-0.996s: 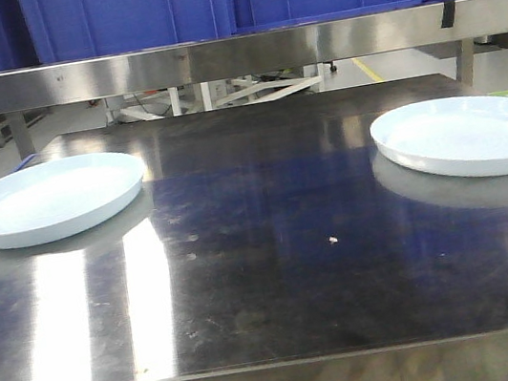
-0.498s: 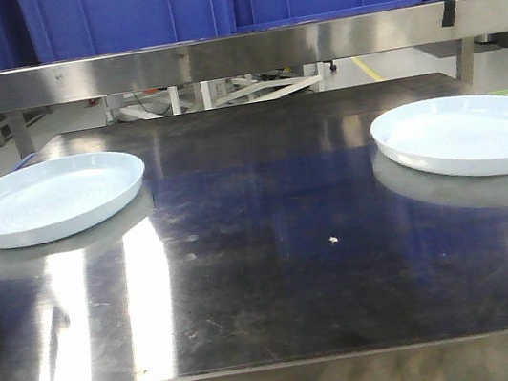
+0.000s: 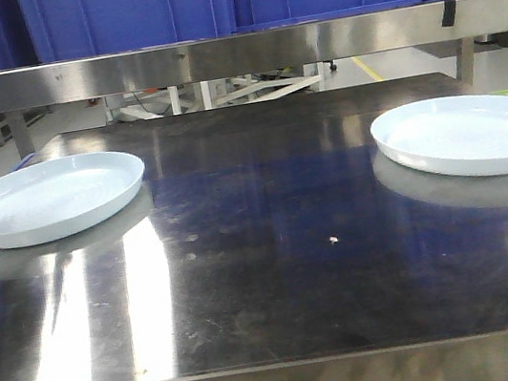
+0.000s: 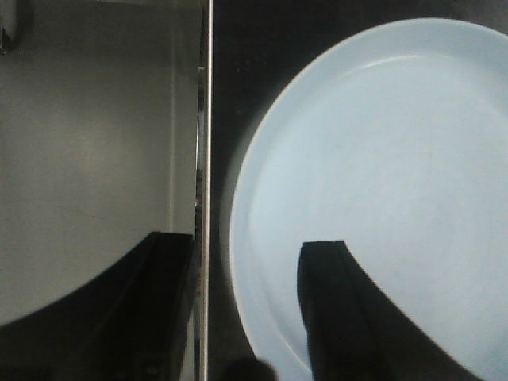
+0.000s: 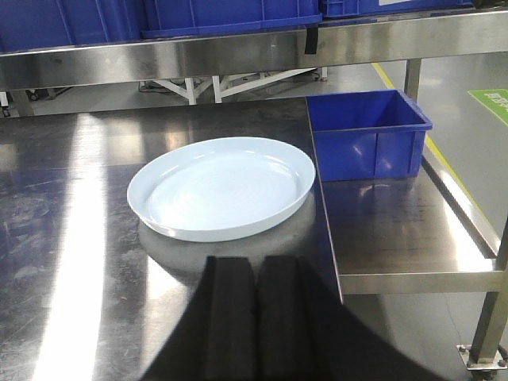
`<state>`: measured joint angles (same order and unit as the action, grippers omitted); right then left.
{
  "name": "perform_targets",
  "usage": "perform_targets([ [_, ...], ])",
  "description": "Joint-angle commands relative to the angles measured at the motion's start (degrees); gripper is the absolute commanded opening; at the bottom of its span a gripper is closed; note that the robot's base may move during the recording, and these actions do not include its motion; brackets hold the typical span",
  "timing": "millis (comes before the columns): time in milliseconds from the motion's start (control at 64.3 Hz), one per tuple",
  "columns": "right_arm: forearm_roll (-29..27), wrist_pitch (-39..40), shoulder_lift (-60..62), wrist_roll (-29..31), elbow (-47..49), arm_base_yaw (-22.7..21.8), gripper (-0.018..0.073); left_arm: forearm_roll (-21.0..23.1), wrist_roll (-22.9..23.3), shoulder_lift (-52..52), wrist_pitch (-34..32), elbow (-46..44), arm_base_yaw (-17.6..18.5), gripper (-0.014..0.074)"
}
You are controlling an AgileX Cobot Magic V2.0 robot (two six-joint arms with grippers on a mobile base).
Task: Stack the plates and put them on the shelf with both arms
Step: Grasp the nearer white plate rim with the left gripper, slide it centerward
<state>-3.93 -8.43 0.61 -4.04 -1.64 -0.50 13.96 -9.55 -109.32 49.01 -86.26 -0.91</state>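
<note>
Fingers spread wide and empty, the left gripper (image 4: 248,246) has just swung in above the left plate (image 3: 48,199) at its outer rim (absent from the front view a moment ago), while the right gripper (image 5: 254,266), fingers pressed together, waits short of the right plate (image 5: 222,186), both unstacked, well apart on the table (image 3: 272,245).

The left pincer (image 4: 242,238) faces down, jaws spread wide; the right pincer (image 5: 254,262) has jaws pressed together.

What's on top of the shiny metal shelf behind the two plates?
Big blue plastic crates stand side by side on the shelf. Their tops are cut off by the picture and their walls are solid, so nothing inside them shows.
</note>
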Motion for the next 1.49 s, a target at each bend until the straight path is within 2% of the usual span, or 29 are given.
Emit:
perform_targets([
  [0, 0.52, 4.88, 1.11, 0.17, -0.06, -0.25, 0.0057, 0.66, 0.36, 0.95, -0.26, -3.65, -0.13, 0.0384],
  [684, 0.52, 4.88, 1.11, 0.17, -0.06, -0.25, 0.0057, 0.66, 0.36, -2.81, 0.73, -3.67, -0.13, 0.0377],
  [778, 0.52, 4.88, 1.11, 0.17, -0.06, -0.25, 0.0057, 0.66, 0.36, -2.81, 0.76, -3.67, -0.13, 0.0337],
  [1089, 0.52, 4.88, 1.11, 0.17, -0.06, -0.25, 0.0057, 0.41, 0.36, -2.81, 1.70, -3.67, -0.13, 0.0078],
  [1307, 0.52, 4.88, 1.11, 0.17, -0.06, -0.25, 0.0057, -0.61, 0.36, -2.06, 2.64, -4.25, -0.13, 0.0083],
  [1478, 0.52, 4.88, 1.11, 0.17, -0.06, -0.25, 0.0057, -0.56, 0.36, -1.94, 8.38, -8.86, -0.13, 0.0083],
])
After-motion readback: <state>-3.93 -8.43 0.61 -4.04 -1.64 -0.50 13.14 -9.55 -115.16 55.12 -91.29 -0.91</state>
